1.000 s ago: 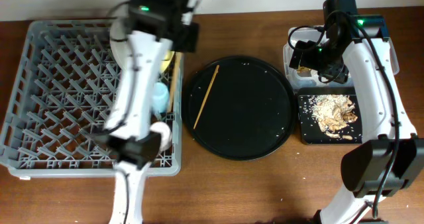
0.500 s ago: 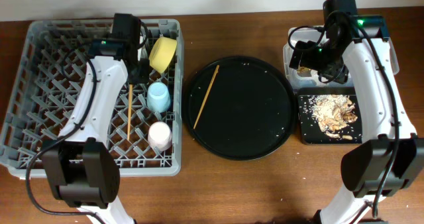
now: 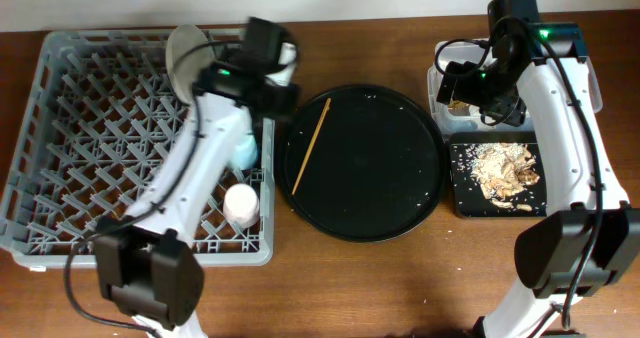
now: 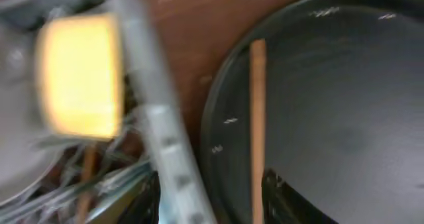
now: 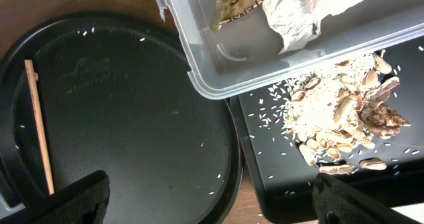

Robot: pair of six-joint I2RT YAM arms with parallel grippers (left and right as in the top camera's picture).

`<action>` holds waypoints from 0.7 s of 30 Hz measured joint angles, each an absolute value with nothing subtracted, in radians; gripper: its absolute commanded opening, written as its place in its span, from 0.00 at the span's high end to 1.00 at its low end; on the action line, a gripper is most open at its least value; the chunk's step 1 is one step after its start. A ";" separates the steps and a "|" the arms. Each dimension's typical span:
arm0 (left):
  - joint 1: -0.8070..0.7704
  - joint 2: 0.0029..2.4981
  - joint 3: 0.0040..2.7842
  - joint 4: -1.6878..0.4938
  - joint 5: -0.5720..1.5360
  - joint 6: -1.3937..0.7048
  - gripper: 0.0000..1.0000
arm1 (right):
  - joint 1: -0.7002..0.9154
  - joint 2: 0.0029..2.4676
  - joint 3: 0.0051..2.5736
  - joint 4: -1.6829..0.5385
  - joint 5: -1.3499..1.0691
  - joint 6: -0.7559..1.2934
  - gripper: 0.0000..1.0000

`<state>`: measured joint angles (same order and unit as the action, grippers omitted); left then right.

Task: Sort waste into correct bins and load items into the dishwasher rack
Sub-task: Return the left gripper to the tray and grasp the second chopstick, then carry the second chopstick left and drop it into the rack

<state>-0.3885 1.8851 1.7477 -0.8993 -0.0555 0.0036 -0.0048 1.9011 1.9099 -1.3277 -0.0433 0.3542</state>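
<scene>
My left gripper (image 3: pixel 268 86) (image 4: pixel 212 204) is open and empty over the right rim of the grey dishwasher rack (image 3: pixel 60 138) (image 4: pixel 156 118). One chopstick (image 3: pixel 311 146) (image 4: pixel 257 124) lies on the round black tray, just inside my right finger. The yellow bowl (image 4: pixel 79 75), a plate (image 3: pixel 185 53), a light-blue cup (image 3: pixel 245 150), a pale pink cup (image 3: pixel 240 204) and another chopstick (image 4: pixel 85 181) are in the rack. My right gripper (image 3: pixel 480 93) (image 5: pixel 218 204) is wide open and empty above the clear tub (image 3: pixel 441 78) (image 5: pixel 199 78), which holds tissue (image 5: pixel 298 12) and a wrapper (image 5: pixel 235 5).
The large round black tray (image 3: pixel 370 178) (image 5: pixel 132 105) (image 4: pixel 344 85) sits between the rack and the bins, with a few crumbs on it. The small black tray (image 3: pixel 465 203) (image 5: pixel 278 177) in front of the tub holds food scraps (image 3: pixel 505 168) (image 5: pixel 344 111).
My left arm has swung right, from inside the rack to its right rim by the round tray. The right arm has not moved.
</scene>
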 measured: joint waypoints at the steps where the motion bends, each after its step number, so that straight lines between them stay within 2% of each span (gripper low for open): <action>1: -0.422 1.890 1.748 -0.884 -0.049 -0.001 0.45 | -0.005 1.901 1.910 -1.328 -0.043 0.354 0.02; 6: -0.493 2.008 1.762 -0.858 -0.039 -0.081 0.44 | -0.005 1.901 1.910 -1.328 -0.043 0.354 0.02; 19: -0.497 2.289 1.805 -0.871 -0.029 -0.110 0.45 | -0.005 1.901 1.910 -1.328 -0.043 0.354 0.02; 20: -0.497 2.289 1.816 -0.871 -0.028 -0.110 0.58 | -0.005 1.901 1.910 -1.328 -0.043 0.354 0.02; 21: -0.497 2.289 1.822 -0.871 -0.029 -0.110 0.78 | -0.005 1.901 1.910 -1.328 -0.043 0.354 0.02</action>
